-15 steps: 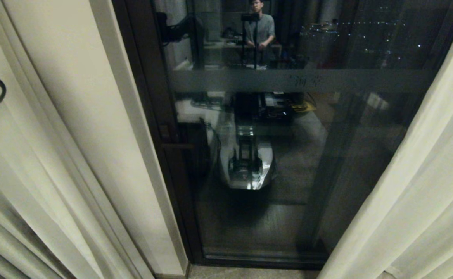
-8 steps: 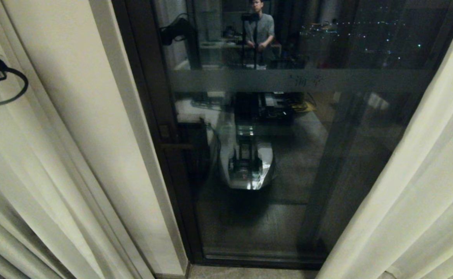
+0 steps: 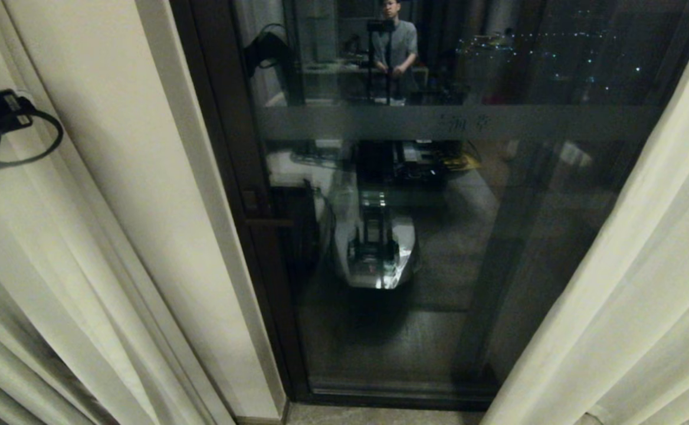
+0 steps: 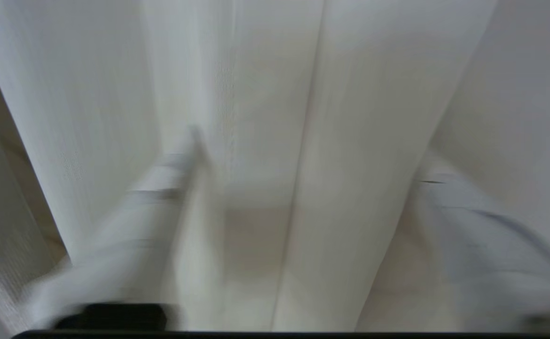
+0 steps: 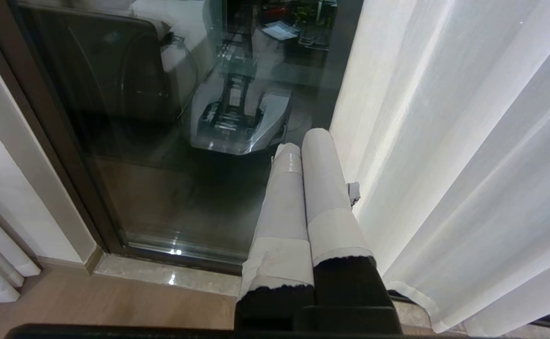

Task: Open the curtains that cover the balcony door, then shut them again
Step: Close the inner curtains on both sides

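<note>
Left tool lining up on the left curtain

At frame left, the left tool (image 4: 303, 197) stands wide open and empty against the curtains (image 3: 85, 265), a fold between its fingers; best to close deep on it. Right tool (image 5: 303, 155) is shut, idle. Beyond, the door (image 3: 439, 236) lies uncovered mid-frame.

Cream wall (image 3: 102, 118), pale stone threshold (image 5: 171, 275).

Cream-white curtains (image 3: 627, 283); dark-framed balcony door (image 3: 215, 147), frosted band.

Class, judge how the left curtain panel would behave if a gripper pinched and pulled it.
The left curtain panel hangs in long soft folds, so it would probably bunch rather than move stiffly. Floor-length, it may drag. The open left gripper straddles one fold.
</note>
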`<state>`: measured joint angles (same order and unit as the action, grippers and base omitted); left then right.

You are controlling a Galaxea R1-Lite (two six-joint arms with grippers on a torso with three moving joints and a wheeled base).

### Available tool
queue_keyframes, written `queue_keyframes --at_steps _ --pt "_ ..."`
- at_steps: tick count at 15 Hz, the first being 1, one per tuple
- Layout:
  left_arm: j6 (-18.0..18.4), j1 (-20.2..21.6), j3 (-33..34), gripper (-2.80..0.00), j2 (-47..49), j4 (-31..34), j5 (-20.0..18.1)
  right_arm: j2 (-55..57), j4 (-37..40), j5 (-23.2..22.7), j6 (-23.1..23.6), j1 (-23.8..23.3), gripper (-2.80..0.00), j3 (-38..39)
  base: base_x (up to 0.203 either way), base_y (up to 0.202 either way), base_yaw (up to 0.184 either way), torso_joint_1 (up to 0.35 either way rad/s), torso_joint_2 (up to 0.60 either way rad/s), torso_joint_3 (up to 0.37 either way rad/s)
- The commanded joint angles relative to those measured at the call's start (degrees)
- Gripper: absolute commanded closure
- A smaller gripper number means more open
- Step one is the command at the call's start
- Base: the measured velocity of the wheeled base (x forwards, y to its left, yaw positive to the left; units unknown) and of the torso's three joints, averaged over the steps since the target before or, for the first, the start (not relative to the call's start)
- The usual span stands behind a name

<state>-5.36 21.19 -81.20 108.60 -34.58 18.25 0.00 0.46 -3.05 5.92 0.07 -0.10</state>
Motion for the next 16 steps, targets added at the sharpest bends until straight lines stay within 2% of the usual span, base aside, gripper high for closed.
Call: queue_keyframes --at_steps 1,11,14,16 --pt "-0.09 -0.01 -0.19 0.00 1.04 -0.22 0.12 0.09 -0.02 -0.03 0.05 0.10 0.00 0.01 0.000 0.000 0.000 0.000 0.00 0.000" --pt "0.00 0.96 -1.52 0.00 0.89 -0.66 0.05 0.09 -0.02 -0.03 0.05 0.01 0.00 0.01 0.000 0.000 0.000 0.000 0.00 0.000" --pt "0.00 1.13 0.73 0.00 -2.16 -0.57 0.01 0.09 -0.02 -0.03 0.05 0.01 0.00 0.01 0.000 0.000 0.000 0.000 0.00 0.000" --pt "0.00 1.12 3.86 0.00 -4.97 -0.64 -1.81 0.09 -0.02 -0.03 0.05 0.01 0.00 0.01 0.000 0.000 0.000 0.000 0.00 0.000"
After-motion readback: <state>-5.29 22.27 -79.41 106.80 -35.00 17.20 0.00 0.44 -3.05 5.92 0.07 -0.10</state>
